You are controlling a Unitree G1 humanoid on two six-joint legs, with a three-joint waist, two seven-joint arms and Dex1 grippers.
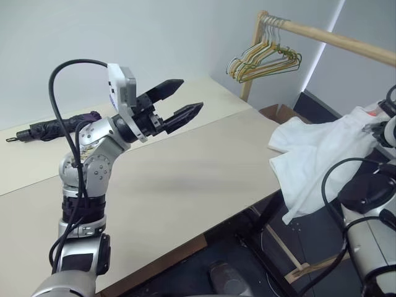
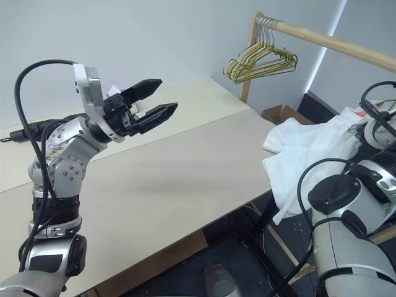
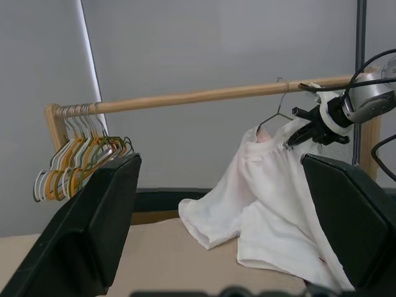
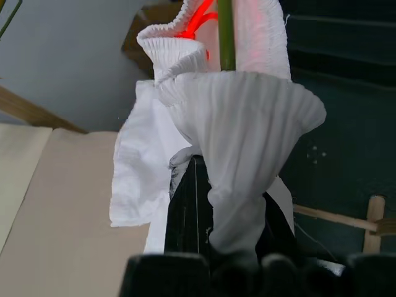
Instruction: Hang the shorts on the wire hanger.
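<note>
Left claw (image 1: 179,99), raised above the beige counter (image 1: 185,185) with its two black fingers spread wide and nothing between them, pointing toward the wooden rail (image 3: 204,96). Right claw (image 3: 296,135), clenched on the gathered waistband of the shorts (image 3: 272,198), white wrinkled cloth hanging from the wire hanger (image 3: 278,111), whose hook sits over the rail; one leg drapes onto the counter's edge. Spare hangers (image 1: 266,62) bunch at the rail's far end. No legible writing

surface: beige table (image 1: 185,185) | on it: shorts (image 1: 315,154) draped over right edge; folded black umbrella (image 1: 55,128) at far left
</note>
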